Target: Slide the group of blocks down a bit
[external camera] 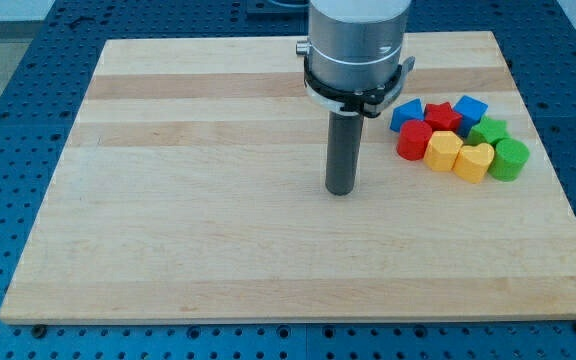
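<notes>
A tight group of blocks lies at the view's right on the wooden board [218, 250]. A blue block [405, 114], a red block [443, 117] and a blue cube [470, 108] form the top row. Below them lie a red cylinder [413, 140], a yellow block [443, 150], a yellow heart-shaped block [473, 161], a green block [488, 131] and a green cylinder [510, 159]. My tip [341, 190] rests on the board left of the group, about a block's width from the red cylinder, touching no block.
The arm's silver and black wrist [358, 50] hangs over the board's top middle. A blue perforated table [8, 120] surrounds the board on all sides.
</notes>
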{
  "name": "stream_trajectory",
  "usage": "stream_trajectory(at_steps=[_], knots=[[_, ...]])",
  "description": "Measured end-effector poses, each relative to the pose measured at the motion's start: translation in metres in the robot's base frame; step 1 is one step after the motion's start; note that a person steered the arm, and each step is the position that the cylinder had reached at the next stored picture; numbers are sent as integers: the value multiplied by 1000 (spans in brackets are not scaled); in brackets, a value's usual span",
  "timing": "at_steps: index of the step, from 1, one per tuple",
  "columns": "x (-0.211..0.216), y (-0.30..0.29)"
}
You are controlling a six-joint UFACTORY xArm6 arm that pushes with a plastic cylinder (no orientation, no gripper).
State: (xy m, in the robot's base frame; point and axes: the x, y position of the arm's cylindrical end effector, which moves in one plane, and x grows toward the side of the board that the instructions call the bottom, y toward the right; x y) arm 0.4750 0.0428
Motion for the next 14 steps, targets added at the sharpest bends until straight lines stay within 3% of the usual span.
stream_trajectory(at_steps=[2, 3, 4, 6, 8, 14], knots=[[-87, -13], [-112, -2], [-146, 47], [-171, 120], [-176, 180], [-112, 187]])
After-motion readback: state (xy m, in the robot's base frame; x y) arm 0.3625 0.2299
